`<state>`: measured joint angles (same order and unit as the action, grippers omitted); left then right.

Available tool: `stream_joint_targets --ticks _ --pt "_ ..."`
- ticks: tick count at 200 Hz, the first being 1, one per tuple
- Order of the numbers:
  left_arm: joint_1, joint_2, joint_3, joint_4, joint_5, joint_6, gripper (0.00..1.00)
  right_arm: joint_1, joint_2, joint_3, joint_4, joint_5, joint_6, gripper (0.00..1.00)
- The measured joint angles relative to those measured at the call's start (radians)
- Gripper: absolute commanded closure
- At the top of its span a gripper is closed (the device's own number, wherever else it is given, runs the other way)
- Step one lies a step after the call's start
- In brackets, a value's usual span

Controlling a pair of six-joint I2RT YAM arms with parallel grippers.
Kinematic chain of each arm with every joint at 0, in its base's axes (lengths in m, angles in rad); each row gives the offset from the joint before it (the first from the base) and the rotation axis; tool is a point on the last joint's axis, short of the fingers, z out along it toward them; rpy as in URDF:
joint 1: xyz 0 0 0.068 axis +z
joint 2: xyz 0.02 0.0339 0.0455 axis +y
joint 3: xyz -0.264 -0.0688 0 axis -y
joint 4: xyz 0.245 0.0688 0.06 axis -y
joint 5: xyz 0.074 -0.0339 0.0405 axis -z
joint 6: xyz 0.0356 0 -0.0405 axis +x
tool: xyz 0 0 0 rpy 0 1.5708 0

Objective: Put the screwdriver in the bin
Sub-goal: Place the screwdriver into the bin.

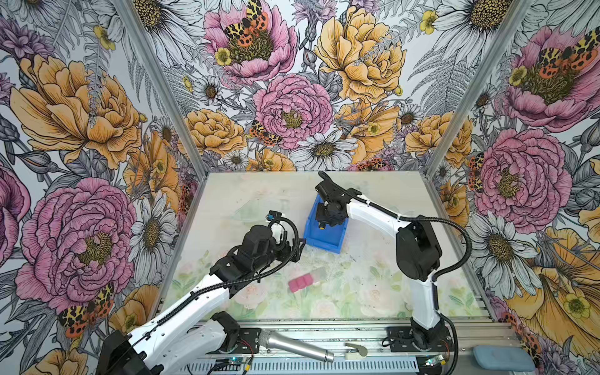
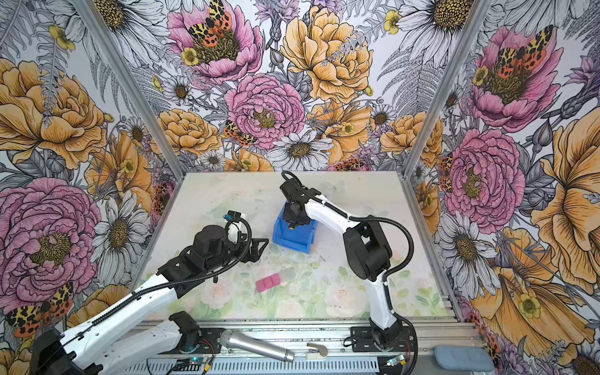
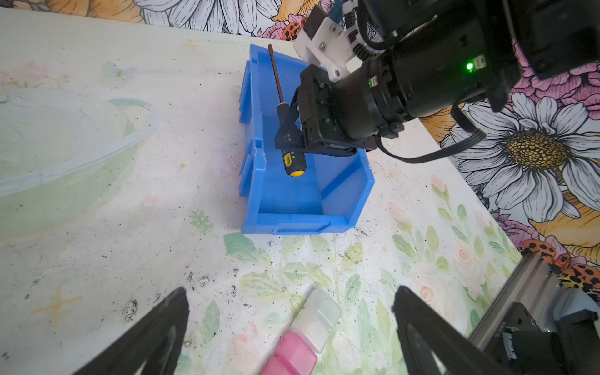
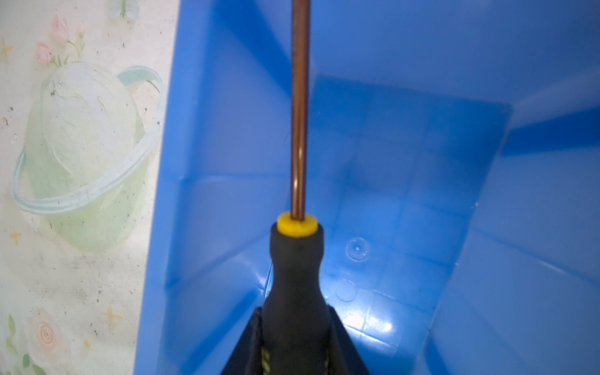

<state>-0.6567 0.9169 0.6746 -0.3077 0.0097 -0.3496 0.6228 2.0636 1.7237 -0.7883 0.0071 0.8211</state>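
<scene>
Screwdriver [image 3: 292,162] clamped by its handle in right gripper [image 3: 287,143], tilted inside the bin [image 3: 302,225], yellow cap toward bin's low front lip, shaft toward far wall; left gripper [image 3: 290,292] spread, empty, near that lip.

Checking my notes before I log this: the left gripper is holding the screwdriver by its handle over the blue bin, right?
Not the left. The right gripper holds the screwdriver by its handle over the blue bin, as the left wrist view shows. The left gripper is open and empty.
</scene>
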Motion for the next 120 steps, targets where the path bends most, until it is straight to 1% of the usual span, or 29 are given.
stream_joint_targets --ticks 12,41,83,87,91,92,95,96,98,120 --pt "0.000 0.000 0.000 0.000 -0.004 0.000 0.01 0.001 0.000 0.000 -0.002 0.000 0.001 0.64" --pt "0.000 0.000 -0.001 0.001 -0.010 -0.003 0.01 0.001 0.000 0.000 -0.004 0.000 -0.005 0.46" --pt "0.001 -0.001 -0.006 0.000 -0.018 -0.003 0.01 0.001 -0.011 0.000 -0.007 0.010 -0.024 0.29" --pt "0.001 -0.001 -0.006 0.000 -0.020 -0.004 0.01 0.001 -0.016 0.000 -0.007 0.012 -0.027 0.25" --pt "0.001 -0.001 -0.006 0.000 -0.023 -0.006 0.01 0.001 -0.022 0.000 -0.008 0.015 -0.028 0.19" --pt "0.002 -0.001 -0.006 0.000 -0.025 -0.008 0.01 0.001 -0.023 0.000 -0.008 0.016 -0.027 0.17" --pt "0.002 -0.001 -0.006 0.000 -0.027 -0.008 0.01 0.001 -0.030 0.000 -0.008 0.016 -0.037 0.07" --pt "0.003 -0.001 -0.006 0.000 -0.029 -0.009 0.01 0.001 -0.031 0.000 -0.008 0.018 -0.037 0.07" --pt "0.003 -0.001 -0.006 0.000 -0.034 -0.011 0.01 0.001 -0.036 0.000 -0.008 0.019 -0.032 0.01" --pt "0.008 -0.007 -0.006 -0.010 -0.111 -0.024 0.01 0.005 -0.097 0.000 -0.007 0.043 -0.067 0.00"
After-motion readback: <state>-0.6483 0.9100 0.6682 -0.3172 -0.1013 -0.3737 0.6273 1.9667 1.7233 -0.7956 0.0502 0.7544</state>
